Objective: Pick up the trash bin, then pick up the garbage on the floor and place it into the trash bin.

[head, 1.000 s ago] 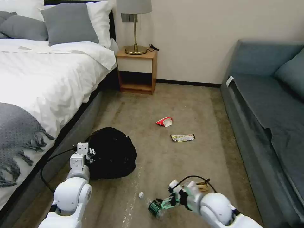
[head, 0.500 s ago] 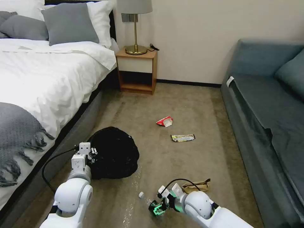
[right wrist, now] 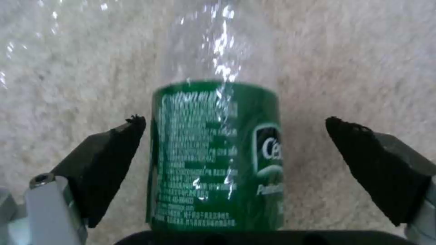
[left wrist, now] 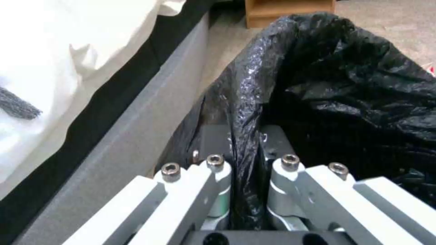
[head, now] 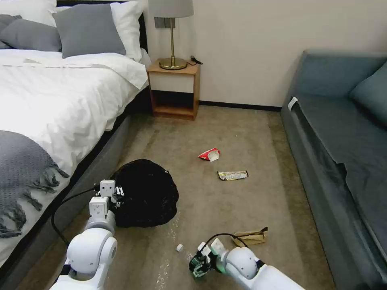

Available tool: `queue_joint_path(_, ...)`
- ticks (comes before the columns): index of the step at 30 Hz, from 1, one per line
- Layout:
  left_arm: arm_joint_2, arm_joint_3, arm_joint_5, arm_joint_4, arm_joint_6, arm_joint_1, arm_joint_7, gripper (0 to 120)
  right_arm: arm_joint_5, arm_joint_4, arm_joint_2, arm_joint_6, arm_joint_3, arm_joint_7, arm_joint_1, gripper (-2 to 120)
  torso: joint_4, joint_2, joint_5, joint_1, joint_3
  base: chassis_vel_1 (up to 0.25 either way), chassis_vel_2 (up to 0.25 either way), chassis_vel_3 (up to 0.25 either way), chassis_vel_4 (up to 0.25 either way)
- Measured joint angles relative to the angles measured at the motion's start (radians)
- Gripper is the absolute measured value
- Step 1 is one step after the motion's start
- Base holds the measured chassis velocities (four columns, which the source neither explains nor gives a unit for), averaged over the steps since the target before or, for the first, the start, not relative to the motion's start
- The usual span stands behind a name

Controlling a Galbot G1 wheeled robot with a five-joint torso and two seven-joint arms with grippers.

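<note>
Already the first step looked done: the small round trash bin lined with crinkly black plastic (head: 147, 193) sat on the beige carpet (head: 242, 133) close beside the white-sheeted bed (head: 52, 100), and the left gripper (left wrist: 245, 149) had its jaws closed narrow on the folded black rim, one finger on each side of the bag. Whether the bin was lifted clear of the carpet I could not tell.

Measured from the bin, the crumpled brown paper bag (head: 250, 237) lay well off towards the blue-grey sofa (head: 342, 133), the flat yellowish-silver snack wrapper (head: 232, 175) lay nearer, out in the middle of the carpet, and the red-and-white crushed packet (head: 209, 154) lay just beyond that. The clear plastic bottle with a green label (right wrist: 218, 153) lay on its side near the bin, towards the robot, its white cap (head: 179, 247) pointing at the bin.

At that bottle was the right gripper (head: 200, 264), low at the carpet, jaws wide, black pads (right wrist: 113, 163) standing off either side of the label without touching.

So the step in hand was, by my reading, grasping the first piece of garbage. The next move called for closing squarely on the label, since thin clear plastic may buckle or roll away.
</note>
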Motion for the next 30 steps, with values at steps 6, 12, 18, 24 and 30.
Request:
queue_joint_path(6, 0.0, 0.0, 0.0, -0.003, 0.0, 0.003, 0.0, 5, -0.005, -0.012, 0.001, 0.003, 0.001, -0.011, 0.01, 85, 0.0001, 0.0, 0.0, 0.0, 0.0, 0.0, 0.0, 0.0, 0.0)
queue_joint_path(12, 0.002, 0.004, 0.0, -0.003, 0.001, 0.002, 0.001, 5, -0.004, -0.005, -0.014, 0.006, 0.011, -0.021, 0.011, 67, 0.0, 0.0, 0.0001, 0.0, 0.0, 0.0, 0.0, 0.0, 0.0)
queue_joint_path(18, 0.005, 0.009, 0.003, -0.001, 0.003, -0.006, 0.014, 5, -0.004, 0.006, -0.031, 0.01, 0.028, -0.026, 0.008, 42, 0.0, 0.0, 0.0001, 0.0, 0.0, 0.0, 0.0, 0.0, 0.0)
queue_joint_path(24, 0.01, 0.011, 0.007, -0.001, 0.003, -0.004, 0.024, 5, -0.002, 0.031, -0.049, 0.01, 0.045, -0.027, 0.007, 25, -0.0001, 0.0, 0.0001, 0.0, 0.0, 0.0, 0.0, 0.0, 0.0)
queue_joint_path(30, 0.035, 0.005, 0.002, -0.005, 0.003, -0.001, 0.027, 5, 0.045, 0.17, -0.102, -0.004, 0.086, -0.026, -0.007, 19, 0.0, 0.0, 0.0, 0.0, 0.0, 0.0, 0.0, 0.0, 0.0)
